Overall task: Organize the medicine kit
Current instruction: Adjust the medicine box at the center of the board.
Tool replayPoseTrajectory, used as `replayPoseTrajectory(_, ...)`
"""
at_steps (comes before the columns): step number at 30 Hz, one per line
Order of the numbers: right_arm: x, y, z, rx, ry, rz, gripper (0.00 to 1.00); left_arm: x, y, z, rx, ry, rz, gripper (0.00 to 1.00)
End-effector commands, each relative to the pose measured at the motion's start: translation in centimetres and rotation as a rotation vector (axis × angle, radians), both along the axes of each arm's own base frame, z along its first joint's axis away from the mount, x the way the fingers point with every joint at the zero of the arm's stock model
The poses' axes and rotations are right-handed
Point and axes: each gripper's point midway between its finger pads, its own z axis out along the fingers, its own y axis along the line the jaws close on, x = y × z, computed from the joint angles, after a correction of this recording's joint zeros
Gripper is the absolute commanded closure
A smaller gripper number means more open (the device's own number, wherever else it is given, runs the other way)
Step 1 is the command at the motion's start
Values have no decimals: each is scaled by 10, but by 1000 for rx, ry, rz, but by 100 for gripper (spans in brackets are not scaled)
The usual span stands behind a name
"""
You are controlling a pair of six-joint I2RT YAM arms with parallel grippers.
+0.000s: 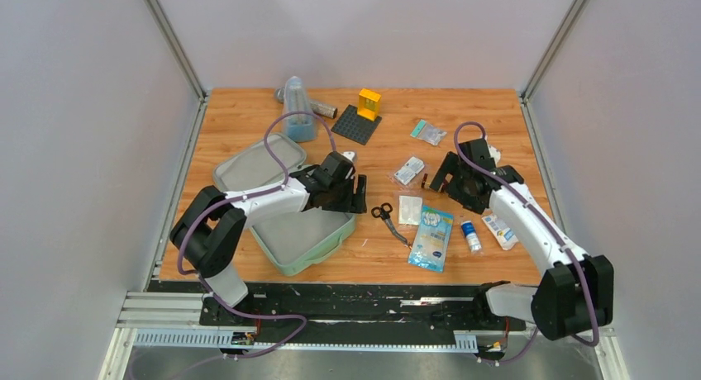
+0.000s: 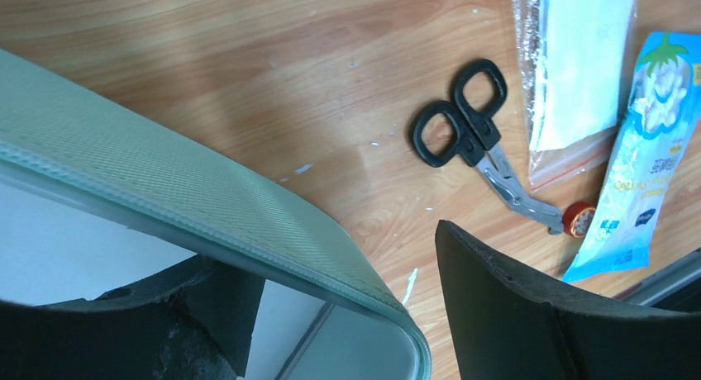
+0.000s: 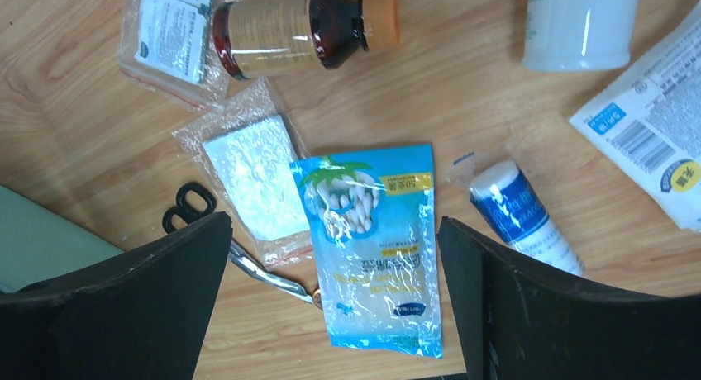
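The medicine kit is a mint-green tray (image 1: 302,241) at the near left, with its lid (image 1: 248,169) lying behind it. My left gripper (image 1: 357,194) sits at the tray's right corner. In the left wrist view the tray's rim (image 2: 207,206) runs between the left gripper's (image 2: 339,256) jaws, one finger inside the tray and the other outside. A gap shows beside the outer finger, so it is open. My right gripper (image 1: 442,180) hangs open, with a blue cotton-swab packet (image 3: 372,239) on the table below its (image 3: 335,223) jaws.
Black-handled scissors (image 1: 387,219), a gauze bag (image 1: 410,209), the swab packet (image 1: 431,237), a blue-white tube (image 1: 470,235) and a white sachet (image 1: 500,230) lie right of the tray. A brown bottle (image 3: 298,29) lies farther back. A studded baseplate (image 1: 356,124) and a bluish pouch (image 1: 298,116) stand at the back.
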Motion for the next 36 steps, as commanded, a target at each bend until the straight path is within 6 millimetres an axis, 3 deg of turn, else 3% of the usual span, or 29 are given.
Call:
replayPoseTrajectory(1,39,2,20,-9,-86,32,0,7,-25,19,-56,-67,-78,19)
replayPoseTrajectory(5,60,4,14,41,-60,-15,0,4,-8,26,-37,-92,-16,12)
replayPoseTrajectory(7,72,6,11,76,-48,-54,0,2,-3,44,-64,-129,3,3)
replayPoseTrajectory(12,103,3,-2,25,-20,-49,0,2,22,100,-79,-272,52,0)
replayPoseTrajectory(14,107,-5,-18,-27,44,-48,0,-1,38,118,-52,-312,80,0)
replayPoseTrajectory(18,102,-9,-27,48,121,-161,0,-15,88,136,31,-346,222,0)
replayPoseTrajectory(21,101,-6,-30,116,128,-293,0,-32,135,138,117,-362,351,0)
replayPoseTrajectory(27,109,-9,-39,250,170,-537,1,-62,194,137,196,-363,523,0)
replayPoseTrajectory(31,107,-9,-52,314,230,-662,5,-74,218,125,234,-329,596,0)
replayPoseTrajectory(36,105,-13,-61,328,243,-755,5,-83,224,113,211,-280,625,0)
